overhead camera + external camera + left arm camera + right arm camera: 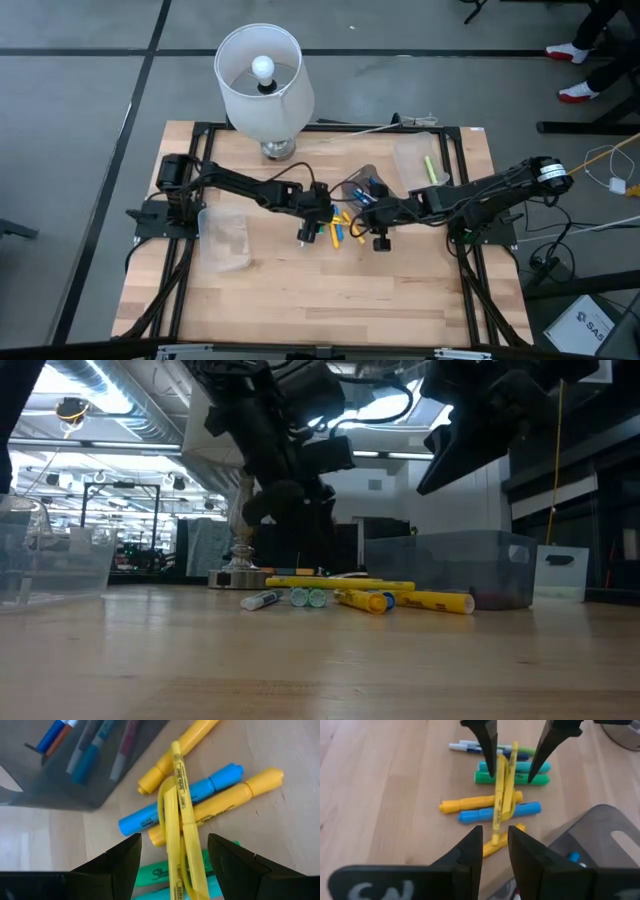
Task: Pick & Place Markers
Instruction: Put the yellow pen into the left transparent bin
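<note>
Several markers (340,228) lie in a loose pile on the wooden table's middle: yellow, blue (185,795) and green (512,779) ones. Two thin yellow markers lie on top, across the others. My left gripper (175,840) hangs open over the pile, slanting down from the table's left side. Its two fingers (487,750) stand on either side of those yellow markers without touching them. My right gripper (495,830) hovers on the pile's right side, with a narrow gap between its fingers and nothing in it.
An upright grey-clear bin (60,770) with several markers inside lies just beyond the pile. A clear bin (225,238) stands at the left and another (420,165), with a yellow marker in it, at the far right. A white lamp (262,80) stands at the far edge.
</note>
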